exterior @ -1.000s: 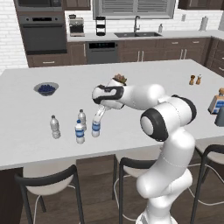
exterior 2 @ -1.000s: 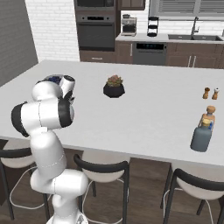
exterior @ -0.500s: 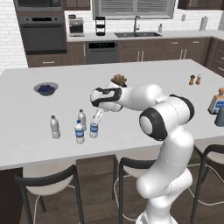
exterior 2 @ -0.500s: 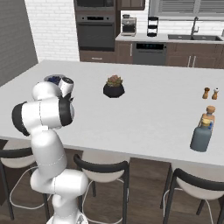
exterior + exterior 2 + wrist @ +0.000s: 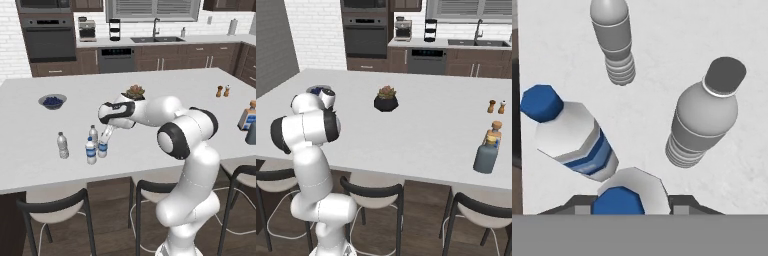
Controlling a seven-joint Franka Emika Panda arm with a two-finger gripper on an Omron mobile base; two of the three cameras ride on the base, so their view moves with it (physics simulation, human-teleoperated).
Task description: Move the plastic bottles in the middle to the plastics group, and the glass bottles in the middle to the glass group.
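We are lowering a blue-labelled plastic bottle (image 5: 624, 192), fingers (image 5: 684, 204) clenched around it, beside the plastics group (image 5: 91, 149) (worktop (image 5: 30, 150) placement).

A bowl of blueberries (image 5: 52, 101) and a potted plant (image 5: 386, 98) are set on the bench (image 5: 421, 125); two small shakers (image 5: 496, 106) stand near its far corner.
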